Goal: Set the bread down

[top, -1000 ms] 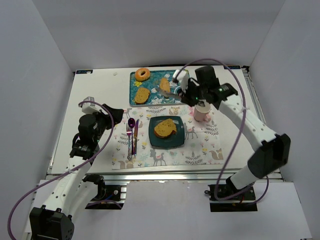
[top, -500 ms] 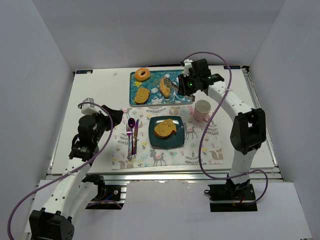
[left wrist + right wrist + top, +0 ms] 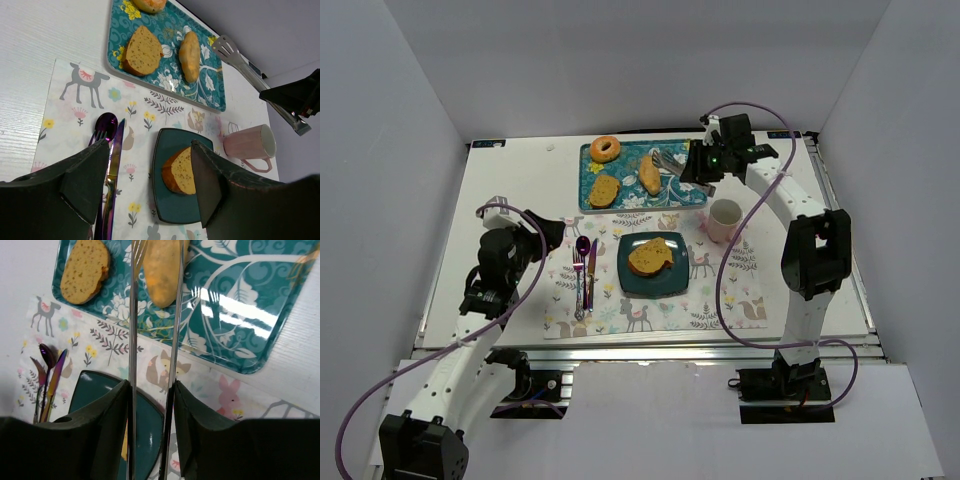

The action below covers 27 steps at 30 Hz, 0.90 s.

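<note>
My right gripper [image 3: 705,165] [image 3: 150,390] is shut on metal tongs [image 3: 668,160] [image 3: 132,315] over the far right of the teal tray [image 3: 692,196] [image 3: 240,315]. The tongs are open, with their tips just right of an oblong bread roll [image 3: 649,174] [image 3: 161,272] [image 3: 190,49] that lies on the tray, apart from it. A bread slice [image 3: 604,190] [image 3: 85,270] and a donut [image 3: 605,149] also lie on the tray. Another bread piece [image 3: 650,255] [image 3: 180,170] sits on the dark teal plate [image 3: 672,285] [image 3: 187,210]. My left gripper [image 3: 545,232] [image 3: 148,150] is open and empty, left of the cutlery.
A pink mug [image 3: 724,220] [image 3: 250,142] stands right of the plate. A purple fork, knife and spoon [image 3: 583,270] [image 3: 107,165] lie left of the plate on the animal-print placemat [image 3: 720,290]. White walls surround the table.
My right arm has swung toward the far right. The tongs drew back from the roll, which stays on the tray. The left arm has not moved.
</note>
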Motion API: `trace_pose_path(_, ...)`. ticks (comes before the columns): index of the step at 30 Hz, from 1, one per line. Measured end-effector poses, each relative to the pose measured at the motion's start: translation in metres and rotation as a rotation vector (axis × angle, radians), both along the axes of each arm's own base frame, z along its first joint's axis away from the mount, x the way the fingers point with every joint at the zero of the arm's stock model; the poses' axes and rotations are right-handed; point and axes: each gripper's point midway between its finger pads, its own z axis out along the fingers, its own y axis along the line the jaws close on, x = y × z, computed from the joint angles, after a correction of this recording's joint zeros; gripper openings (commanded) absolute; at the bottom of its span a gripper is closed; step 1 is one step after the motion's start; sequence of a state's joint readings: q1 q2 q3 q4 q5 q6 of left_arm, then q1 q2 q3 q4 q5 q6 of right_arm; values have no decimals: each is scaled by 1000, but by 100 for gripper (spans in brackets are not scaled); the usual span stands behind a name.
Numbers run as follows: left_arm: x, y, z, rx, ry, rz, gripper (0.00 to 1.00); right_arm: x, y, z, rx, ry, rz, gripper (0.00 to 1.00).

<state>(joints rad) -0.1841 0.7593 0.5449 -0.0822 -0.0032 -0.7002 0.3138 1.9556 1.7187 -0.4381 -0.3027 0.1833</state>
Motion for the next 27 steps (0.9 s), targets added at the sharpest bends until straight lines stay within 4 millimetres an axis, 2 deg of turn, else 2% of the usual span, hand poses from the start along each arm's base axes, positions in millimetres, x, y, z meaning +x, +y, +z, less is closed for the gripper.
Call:
trace_pose_path(8,3,0,-8,6,27,2,75,-9,9,-14,54,66,15,45)
trace_pose_path(18,4,1,-11,10,35,12,75,-3,-3,-28,67,108,-18,46)
trace_pose_path(27,7,1,-13,15,50,12,75,-12,-2,-41,94,158,-7,48)
